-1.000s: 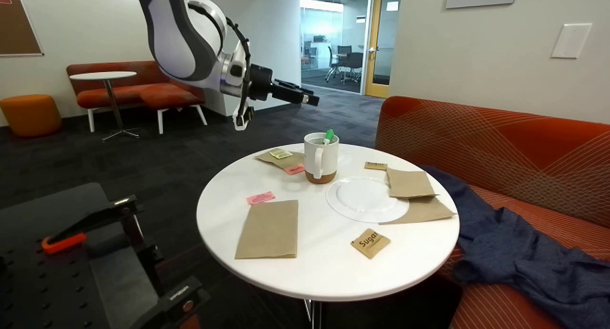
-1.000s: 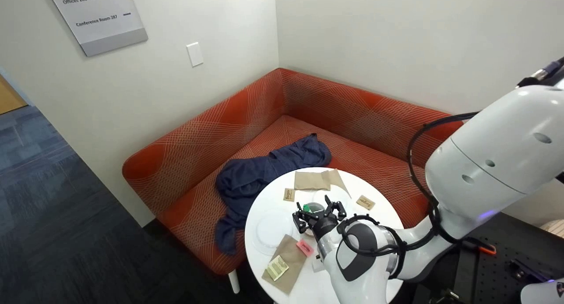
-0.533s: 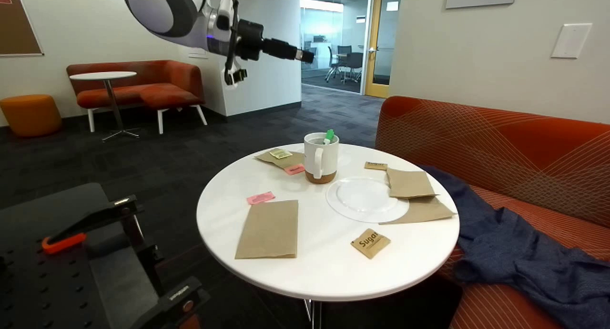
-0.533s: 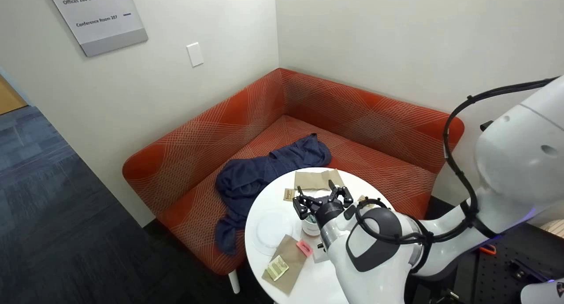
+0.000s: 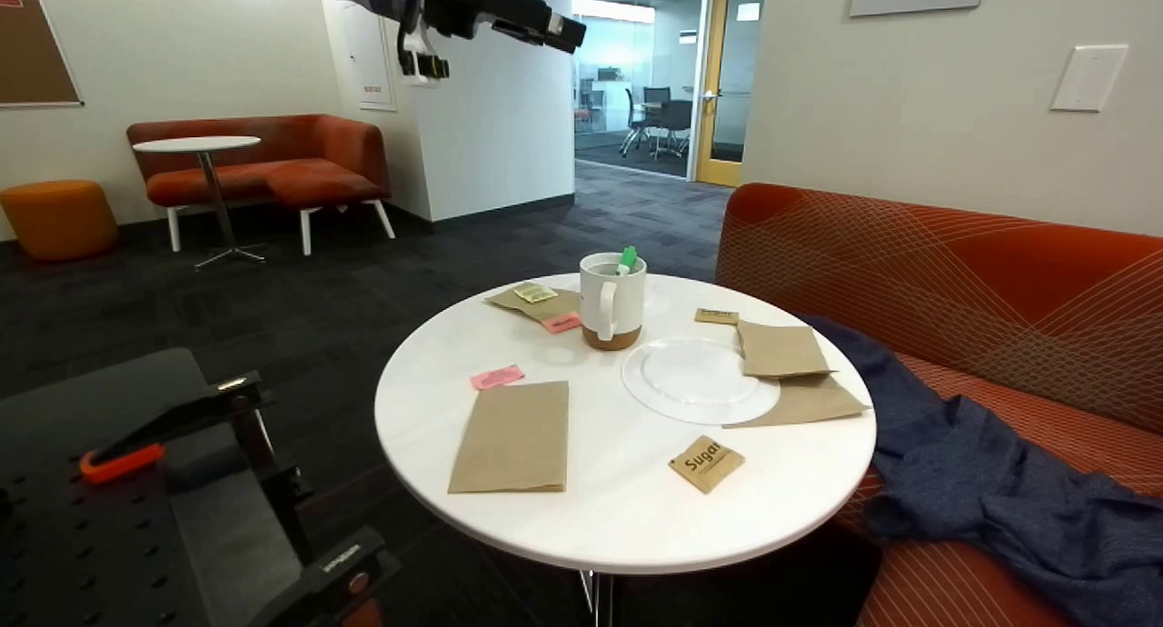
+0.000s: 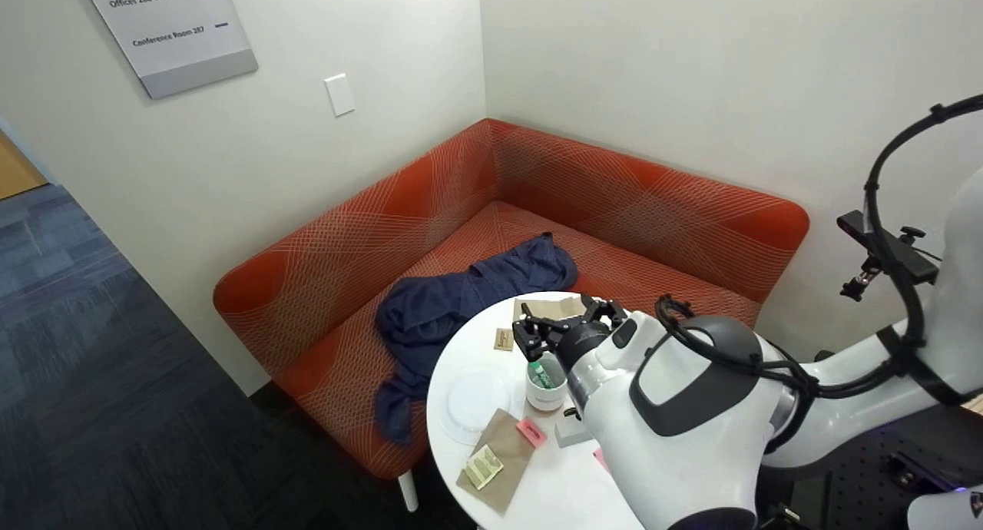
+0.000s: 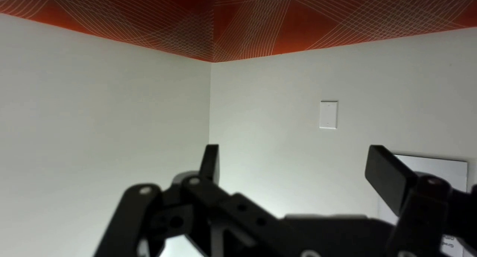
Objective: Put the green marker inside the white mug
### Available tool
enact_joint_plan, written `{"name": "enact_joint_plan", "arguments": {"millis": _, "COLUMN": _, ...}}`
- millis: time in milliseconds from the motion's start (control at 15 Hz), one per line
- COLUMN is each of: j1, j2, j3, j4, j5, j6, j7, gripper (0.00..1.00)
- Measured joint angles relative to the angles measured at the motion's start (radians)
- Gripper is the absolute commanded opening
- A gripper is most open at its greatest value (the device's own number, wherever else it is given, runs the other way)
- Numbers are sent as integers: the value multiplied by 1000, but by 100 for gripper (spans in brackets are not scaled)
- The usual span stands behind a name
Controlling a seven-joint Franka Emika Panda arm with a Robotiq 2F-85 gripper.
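Note:
The white mug (image 5: 595, 304) stands upright on the round white table (image 5: 627, 527) and has a brown base. The green marker (image 5: 627, 260) leans inside it with its green end above the rim. In an exterior view the mug (image 6: 544, 399) and the marker inside it (image 6: 541, 375) also show beside my gripper. My gripper (image 5: 568, 33) is high above the table, away from the mug, and points sideways. The gripper (image 6: 556, 306) is open in that exterior view. In the wrist view the gripper's fingers (image 7: 294, 147) stand wide apart with nothing between them; mug and marker are out of view there.
A flat plate (image 5: 700, 382) lies near the mug. Brown napkins (image 5: 511, 438), a sugar packet (image 5: 707, 463) and a pink packet (image 5: 497, 378) lie on the table. A red sofa (image 6: 369, 230) with a dark blue cloth (image 6: 461, 292) borders the table.
My gripper has risen well above the table and moved back away from the mug, staying open. The mug and the marker in it have not moved.

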Motion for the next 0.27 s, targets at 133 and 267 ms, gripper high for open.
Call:
{"name": "enact_joint_plan", "arguments": {"millis": 133, "j1": 0, "j2": -13, "j3": 0, "j4": -6, "j5": 5, "j6": 6, "j7": -11, "gripper": 100}}
{"name": "enact_joint_plan", "arguments": {"millis": 267, "j1": 0, "j2": -13, "j3": 0, "j4": -11, "j5": 5, "j6": 7, "j7": -11, "gripper": 100}}
